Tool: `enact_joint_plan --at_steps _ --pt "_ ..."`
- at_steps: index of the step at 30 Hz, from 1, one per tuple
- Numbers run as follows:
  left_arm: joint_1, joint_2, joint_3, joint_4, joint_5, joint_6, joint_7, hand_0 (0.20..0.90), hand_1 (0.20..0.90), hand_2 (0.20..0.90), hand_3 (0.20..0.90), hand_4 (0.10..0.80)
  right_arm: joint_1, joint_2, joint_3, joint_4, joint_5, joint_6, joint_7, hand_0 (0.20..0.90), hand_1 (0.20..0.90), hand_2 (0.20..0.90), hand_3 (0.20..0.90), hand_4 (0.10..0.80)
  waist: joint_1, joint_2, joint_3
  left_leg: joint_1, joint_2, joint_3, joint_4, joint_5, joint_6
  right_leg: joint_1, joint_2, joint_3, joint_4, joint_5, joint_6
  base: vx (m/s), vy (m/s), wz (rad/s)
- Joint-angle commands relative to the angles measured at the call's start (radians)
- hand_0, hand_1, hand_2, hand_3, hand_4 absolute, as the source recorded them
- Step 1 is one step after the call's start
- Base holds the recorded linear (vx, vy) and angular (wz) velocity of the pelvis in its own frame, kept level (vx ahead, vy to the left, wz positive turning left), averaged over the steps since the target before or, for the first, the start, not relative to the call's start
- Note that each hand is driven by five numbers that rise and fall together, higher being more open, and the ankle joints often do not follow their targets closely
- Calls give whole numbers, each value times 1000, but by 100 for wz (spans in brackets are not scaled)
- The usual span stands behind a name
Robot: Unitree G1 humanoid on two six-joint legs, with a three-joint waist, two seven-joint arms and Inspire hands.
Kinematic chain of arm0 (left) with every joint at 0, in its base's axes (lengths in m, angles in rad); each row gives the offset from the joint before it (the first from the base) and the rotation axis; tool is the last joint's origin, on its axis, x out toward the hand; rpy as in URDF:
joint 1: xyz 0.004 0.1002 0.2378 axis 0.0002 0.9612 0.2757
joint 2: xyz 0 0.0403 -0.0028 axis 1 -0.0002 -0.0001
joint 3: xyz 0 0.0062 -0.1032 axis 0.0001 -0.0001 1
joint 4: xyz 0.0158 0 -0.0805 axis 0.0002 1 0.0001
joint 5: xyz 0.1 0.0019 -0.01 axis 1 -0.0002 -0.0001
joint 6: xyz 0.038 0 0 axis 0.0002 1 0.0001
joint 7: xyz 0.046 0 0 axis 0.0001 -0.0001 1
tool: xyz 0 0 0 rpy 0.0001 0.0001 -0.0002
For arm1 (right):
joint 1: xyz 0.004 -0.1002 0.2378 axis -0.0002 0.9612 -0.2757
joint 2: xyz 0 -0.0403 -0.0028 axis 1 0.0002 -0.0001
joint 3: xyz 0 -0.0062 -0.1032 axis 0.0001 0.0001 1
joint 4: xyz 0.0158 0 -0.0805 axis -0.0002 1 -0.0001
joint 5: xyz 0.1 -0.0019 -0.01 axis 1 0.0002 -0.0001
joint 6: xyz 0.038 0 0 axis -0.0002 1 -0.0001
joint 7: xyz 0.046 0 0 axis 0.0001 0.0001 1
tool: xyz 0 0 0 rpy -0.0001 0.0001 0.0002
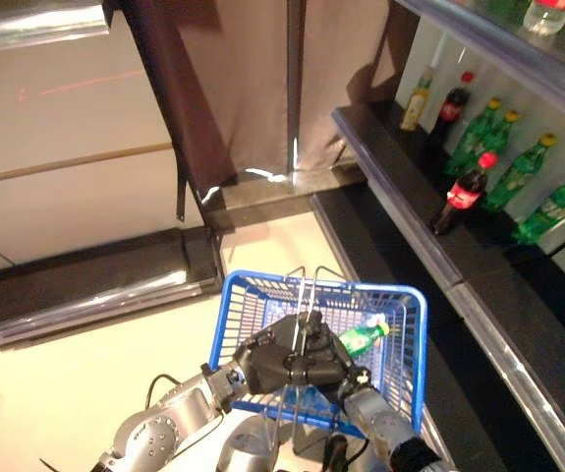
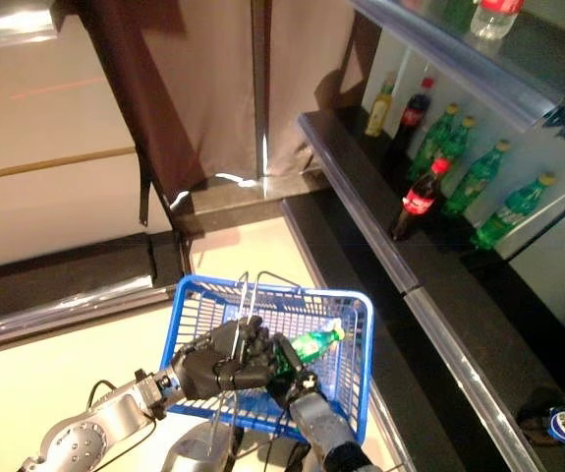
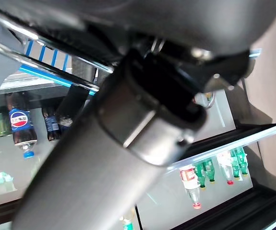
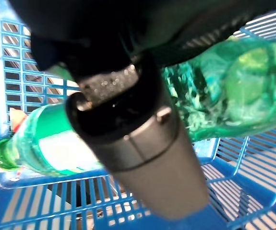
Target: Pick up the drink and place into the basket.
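Note:
The blue wire basket [image 1: 253,295] hangs low in front of me. My left hand [image 1: 267,359] comes in from the lower left, with its fingers curled round the basket's metal handles [image 1: 303,300]. A green drink bottle [image 1: 364,337] with a yellow cap lies tilted inside the basket, cap toward the far right corner. My right hand [image 1: 339,372] reaches in from below and is shut on the bottle's lower body. In the right wrist view the thumb [image 4: 133,129] crosses the green bottle [image 4: 46,143] above the basket's blue grid [image 4: 42,211].
A dark shelf unit [image 1: 400,187] runs along the right, holding green bottles [image 1: 523,172] and cola bottles [image 1: 464,192]. A brown curtain [image 1: 233,88] hangs behind the basket. A pale floor [image 1: 76,374] lies to the left.

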Motion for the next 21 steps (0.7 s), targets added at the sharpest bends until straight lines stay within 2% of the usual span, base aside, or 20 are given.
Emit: enact_joint_plan --at_steps 1,9,13,17,18,21 --pt "-6 -144 95 -310 -140 -109 -138 300 300 300 200 100 -2 40 -18 -61 -37 -22 72 900 900 900 900 800 3 7 -184 -55 -42 51 12 82 71 66 30 27 -152 177 34 95 -1 -10" --pt "83 -148 157 -290 -140 -91 -202 300 300 300 200 100 107 20 -6 -193 -126 -40 86 900 900 900 900 800 -15 6 -200 -33 -38 63 -4 86 73 73 28 23 -155 181 45 41 -1 -6" --pt "140 -151 205 -283 -132 -84 -242 300 300 300 200 100 183 15 10 -336 -224 -63 99 900 900 900 900 800 -30 4 -195 -32 -37 71 -7 86 76 69 28 25 -156 182 50 0 0 0" --pt "196 -137 264 -281 -140 -82 -278 300 300 300 200 100 280 -34 16 -484 -296 -68 156 900 900 900 900 800 -46 -2 -186 -41 -36 80 -8 85 80 55 29 31 -156 182 55 -22 -16 -3" --pt "226 -128 298 -274 -137 -84 -296 300 300 300 200 100 337 -70 5 -565 -324 -59 201 900 900 900 900 800 -56 -9 -177 -42 -34 87 -9 84 82 48 31 35 -155 183 59 -44 -48 -6" --pt "276 -122 335 -257 -129 -101 -309 300 300 300 200 100 417 -131 -18 -683 -366 -26 265 900 900 900 900 800 -75 -19 -170 -43 -30 99 -7 83 83 43 34 42 -157 185 63 -24 -49 -16"
